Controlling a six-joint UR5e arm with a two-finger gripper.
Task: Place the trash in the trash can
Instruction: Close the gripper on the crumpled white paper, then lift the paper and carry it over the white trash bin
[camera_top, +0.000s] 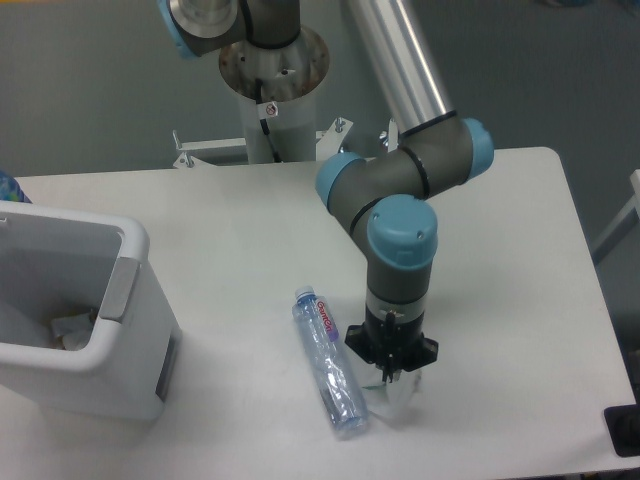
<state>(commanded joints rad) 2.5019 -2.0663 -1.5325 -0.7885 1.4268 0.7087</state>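
surface (250, 230) white, carries all | trash can (120, 375) at left edge, crumpled white bit inside | arm over front-centre, pointing down | bottle (330, 365) flat nr front edge, cap twd back, just left of gripper | gripper (392, 385) jaws at wrapper (400, 402) nr front edge; apart/clamped – can't tell

A clear plastic water bottle (328, 365) with a red-lettered label lies on its side at lower centre of the frame, cap toward the upper left, base toward the bottom edge. Just right of its base sits a small translucent wrapper (398, 398). At lower left stands the white trash can (120, 375), open-topped, with a grey handle panel and crumpled white scraps inside.
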